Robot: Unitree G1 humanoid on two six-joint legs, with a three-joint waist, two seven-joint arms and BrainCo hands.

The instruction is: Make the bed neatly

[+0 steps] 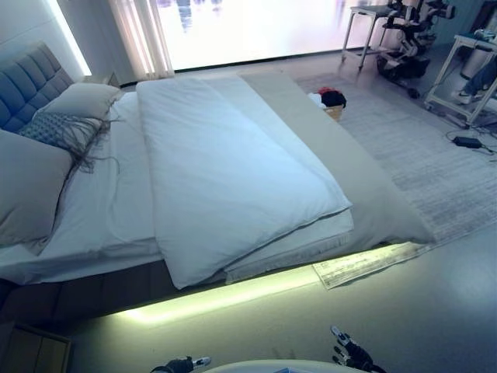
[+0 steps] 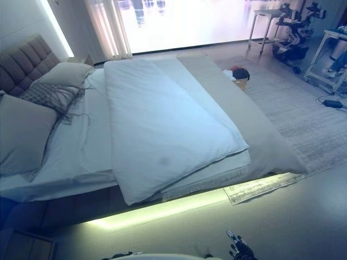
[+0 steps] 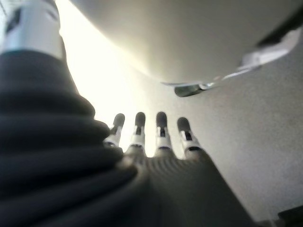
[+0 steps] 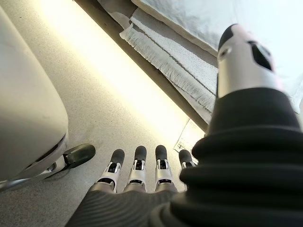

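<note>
A bed with a grey tufted headboard [image 1: 27,81] fills the left and middle of the eye views. A white duvet [image 1: 225,175] lies folded in a long strip across the mattress, its near corner hanging over the bed's edge. Under it a fringed white blanket [image 4: 175,71] and a beige cover [image 1: 357,175] show. Three pillows lie at the head, one large grey [image 1: 27,186], one fringed [image 1: 58,130], one pale [image 1: 85,99]. My left hand [image 1: 180,364] and right hand [image 1: 351,353] hang low over the floor, away from the bed, fingers straight and empty.
A lit strip glows under the bed's near edge [image 1: 233,295]. A pale rug [image 1: 435,163] lies right of the bed, with a basket of clothes [image 1: 332,102] at its far end. Metal tables [image 1: 466,78] and another robot [image 1: 411,39] stand at the back right.
</note>
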